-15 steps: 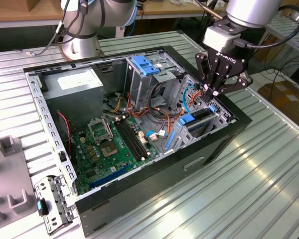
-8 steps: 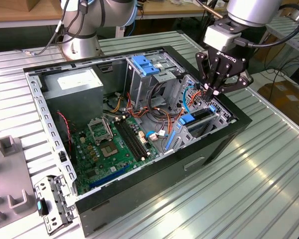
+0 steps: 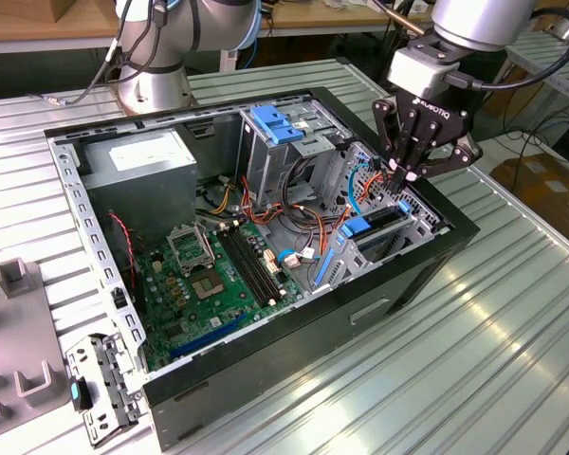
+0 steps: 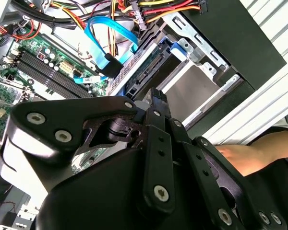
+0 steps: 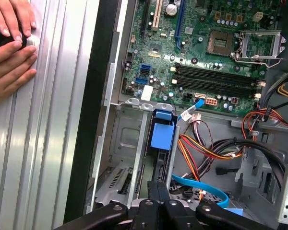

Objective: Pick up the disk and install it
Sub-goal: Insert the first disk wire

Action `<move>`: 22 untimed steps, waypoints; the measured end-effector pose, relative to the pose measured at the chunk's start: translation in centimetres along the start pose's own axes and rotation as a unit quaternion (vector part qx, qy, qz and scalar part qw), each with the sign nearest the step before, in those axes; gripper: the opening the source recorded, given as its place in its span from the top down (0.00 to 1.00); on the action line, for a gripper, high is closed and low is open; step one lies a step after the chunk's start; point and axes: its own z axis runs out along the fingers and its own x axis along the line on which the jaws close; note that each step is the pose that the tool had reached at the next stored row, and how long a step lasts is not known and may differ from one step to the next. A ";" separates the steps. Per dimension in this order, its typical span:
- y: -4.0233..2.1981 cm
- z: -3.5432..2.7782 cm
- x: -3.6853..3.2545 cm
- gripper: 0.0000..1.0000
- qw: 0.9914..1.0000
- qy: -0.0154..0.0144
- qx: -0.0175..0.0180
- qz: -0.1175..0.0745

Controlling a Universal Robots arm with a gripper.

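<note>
Disk (image 3: 379,224) stands edgewise in the drive cage (image 3: 423,214), apparently seated, with the gripper (image 3: 401,173) poised above and to one side of it, jaws closed on nothing.

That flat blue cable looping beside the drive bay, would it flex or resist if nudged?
The flat blue cable probably flexes easily: it curves in a loose loop. Thin and ribbon-like, it's likely light. Its black plug is probably a stiffer, heavier end.
</note>
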 end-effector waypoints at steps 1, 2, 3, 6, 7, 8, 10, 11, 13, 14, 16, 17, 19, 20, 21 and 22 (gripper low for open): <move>-0.12 0.00 0.01 0.89 1.000 0.000 0.000 0.000; -0.27 0.01 -0.02 0.89 1.000 0.000 0.000 0.000; -0.39 0.01 -0.05 0.89 1.000 0.000 0.000 0.000; -0.82 0.01 -0.11 0.89 1.000 0.000 0.000 -0.002; -1.10 0.01 -0.14 0.89 1.000 0.000 0.000 -0.003; -1.46 0.01 -0.16 0.89 1.000 0.000 0.000 -0.004; -1.91 0.02 -0.18 0.89 1.000 0.000 0.000 -0.005; -2.17 0.02 -0.17 0.89 1.000 0.000 0.000 -0.006; -2.77 0.03 -0.17 0.89 1.000 0.000 0.000 -0.007; -3.07 0.03 -0.16 0.89 1.000 0.000 0.000 -0.008; -3.67 0.04 -0.16 0.89 1.000 0.000 0.000 -0.009; -4.10 0.04 -0.18 0.89 1.000 0.000 0.000 -0.009; -4.72 0.05 -0.23 0.89 1.000 0.000 0.000 -0.010; -4.97 0.05 -0.28 0.89 1.000 0.000 0.000 -0.010; -5.25 0.05 -0.34 0.89 1.000 0.000 0.000 -0.010; -5.45 0.05 -0.39 0.89 1.000 0.000 0.000 -0.010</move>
